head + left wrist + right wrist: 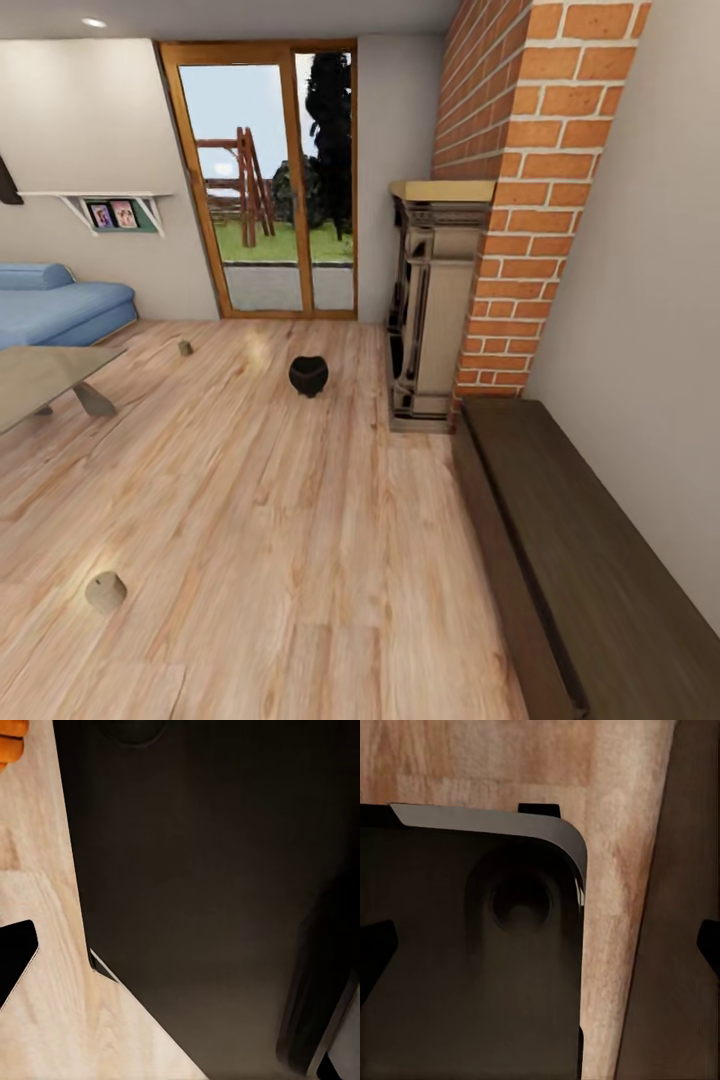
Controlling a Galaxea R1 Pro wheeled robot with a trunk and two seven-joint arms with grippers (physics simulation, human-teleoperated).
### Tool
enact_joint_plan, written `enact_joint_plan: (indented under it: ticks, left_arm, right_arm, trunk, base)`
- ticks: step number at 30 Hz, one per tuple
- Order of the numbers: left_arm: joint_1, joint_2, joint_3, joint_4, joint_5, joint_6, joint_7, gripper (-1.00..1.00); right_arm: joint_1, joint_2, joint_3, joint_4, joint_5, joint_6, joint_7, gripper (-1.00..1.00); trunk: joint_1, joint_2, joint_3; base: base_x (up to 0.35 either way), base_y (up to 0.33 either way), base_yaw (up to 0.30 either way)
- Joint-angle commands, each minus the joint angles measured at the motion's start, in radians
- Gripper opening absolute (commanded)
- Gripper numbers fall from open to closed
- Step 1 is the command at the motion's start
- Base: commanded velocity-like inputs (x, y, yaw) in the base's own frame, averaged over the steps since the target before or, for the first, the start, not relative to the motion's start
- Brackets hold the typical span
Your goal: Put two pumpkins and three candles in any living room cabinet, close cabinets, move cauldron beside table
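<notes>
With both end effectors' states impossible to tell, the cauldron point(308, 375) is sitting on the floor between the fireplace point(432, 310) and the grey surface point(40, 380), likely awaiting moving beside it.

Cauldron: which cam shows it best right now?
Head view. The cauldron stands whole and unblocked on the wood floor, between the patio doors and the fireplace. The wrist views look down at floor and dark surfaces, so they are no use for locating it.
</notes>
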Motion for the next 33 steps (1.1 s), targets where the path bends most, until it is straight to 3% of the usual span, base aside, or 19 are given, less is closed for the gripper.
enact_joint_plan:
  ticks: [1,33]
  left_arm:
    - [0.0,0.0,0.0,0.0,0.0,0.0,0.0,1.0]
    - [0.0,0.0,0.0,0.001,0.0,0.0,-0.001,1.0]
  right_arm:
    - [0.0,0.0,0.0,0.0,0.0,0.0,-0.001,1.0]
    - [0.0,0.004,0.0,0.001,0.0,0.0,-0.001,1.0]
  trunk:
    - [0.0,0.0,0.0]
    - [0.0,0.0,0.0]
  base:
    - [0.329,0.0,-0.001]
    - [0.331,0.0,0.0]
